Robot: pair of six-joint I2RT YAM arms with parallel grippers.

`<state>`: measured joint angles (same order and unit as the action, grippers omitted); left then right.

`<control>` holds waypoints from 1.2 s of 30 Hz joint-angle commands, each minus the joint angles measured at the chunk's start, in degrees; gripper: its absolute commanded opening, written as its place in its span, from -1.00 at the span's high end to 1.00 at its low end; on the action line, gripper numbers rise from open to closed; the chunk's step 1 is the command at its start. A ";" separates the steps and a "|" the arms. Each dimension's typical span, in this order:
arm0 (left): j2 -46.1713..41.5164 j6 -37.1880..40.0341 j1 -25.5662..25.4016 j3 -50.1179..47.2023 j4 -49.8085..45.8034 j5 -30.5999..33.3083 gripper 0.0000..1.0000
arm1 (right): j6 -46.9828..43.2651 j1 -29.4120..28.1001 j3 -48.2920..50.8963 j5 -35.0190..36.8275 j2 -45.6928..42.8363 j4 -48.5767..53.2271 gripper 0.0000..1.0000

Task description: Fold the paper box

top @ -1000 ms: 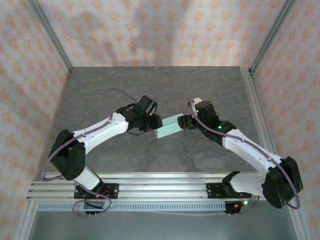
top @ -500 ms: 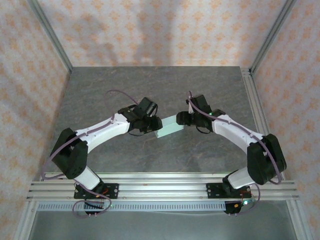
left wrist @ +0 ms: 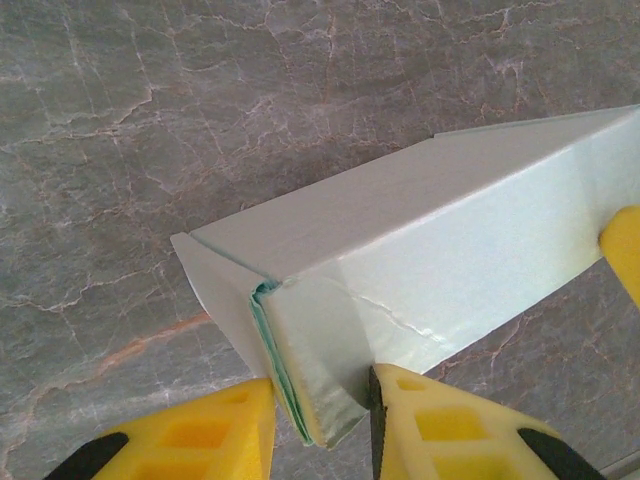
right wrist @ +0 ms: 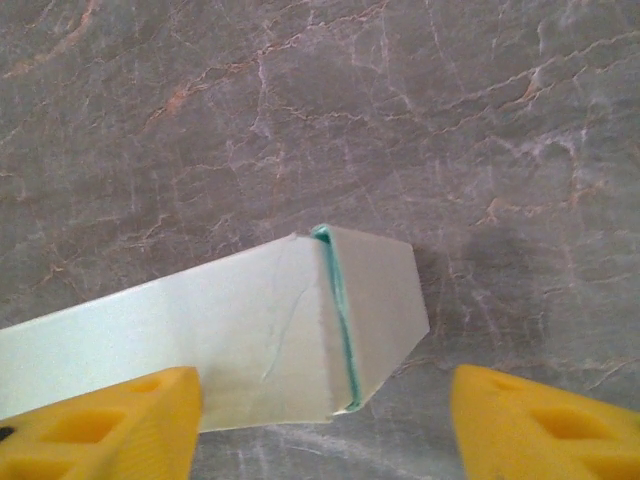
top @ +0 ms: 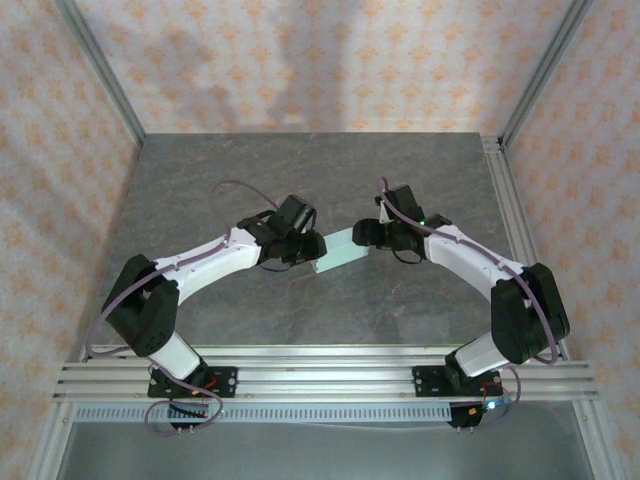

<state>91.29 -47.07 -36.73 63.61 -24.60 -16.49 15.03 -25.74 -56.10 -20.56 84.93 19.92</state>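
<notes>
A slim mint box [top: 340, 252] is held at the middle of the grey marbled surface [top: 320, 170], slanting between two robot arms that meet over it. The left claw [top: 308, 250] is clamped on the box's near-left end; in the left wrist view its yellow fingers [left wrist: 210, 435] press either side of a creased end face. The right claw [top: 366, 236] stands apart around the far-right end; in the right wrist view one finger overlaps the box's lower edge and the other is well clear. A tapered end flap [right wrist: 380, 300] juts from that end beside a teal seam. Whether the box rests on the surface or is held just above it cannot be told.
</notes>
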 commanded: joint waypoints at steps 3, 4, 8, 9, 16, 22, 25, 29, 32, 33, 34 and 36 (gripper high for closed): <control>2.75 1.37 0.26 -2.16 -5.00 2.39 0.41 | 3.43 3.31 -0.73 -3.62 -0.35 -0.75 -0.29; 2.88 1.37 0.26 -2.18 -5.01 2.40 0.41 | 3.81 3.67 -0.75 -4.37 0.29 -1.09 -0.22; 2.97 1.54 0.24 -2.00 -5.13 2.18 0.41 | 4.37 4.09 0.52 -6.50 2.10 -3.10 0.02; 3.01 1.62 0.24 -2.00 -5.17 2.16 0.41 | 4.92 4.32 1.23 -7.12 2.43 -4.14 0.14; 3.20 1.28 0.32 -2.20 -4.15 1.46 0.42 | 7.44 4.88 4.85 -8.36 3.93 -6.88 0.83; 3.49 1.37 0.50 -2.44 -3.88 1.10 0.42 | 13.04 6.19 9.45 -12.14 4.79 -13.39 0.96; 3.56 1.51 0.69 -2.44 -3.83 0.94 0.43 | 15.90 6.36 10.42 -13.60 5.28 -15.38 0.98; 3.33 1.72 0.96 -2.44 -3.90 0.77 0.43 | 18.67 6.59 10.73 -16.00 3.57 -19.45 0.78; 3.10 1.96 1.05 -2.44 -4.04 0.76 0.43 | 18.31 6.59 9.08 -15.06 1.38 -19.60 0.31; 3.05 1.98 1.09 -2.44 -4.05 0.75 0.43 | 18.01 6.60 8.33 -14.85 1.04 -19.62 0.24; 3.02 1.98 1.13 -2.42 -4.11 0.73 0.43 | 17.75 6.65 7.52 -14.82 1.03 -19.44 0.19; 2.88 1.98 1.13 -2.51 -4.08 0.76 0.43 | 17.30 6.59 6.01 -15.07 1.82 -19.27 0.15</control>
<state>91.66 -46.46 -36.21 63.61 -23.73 -16.75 32.40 -18.70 -47.83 -35.20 86.83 -0.73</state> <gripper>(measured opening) 0.288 0.419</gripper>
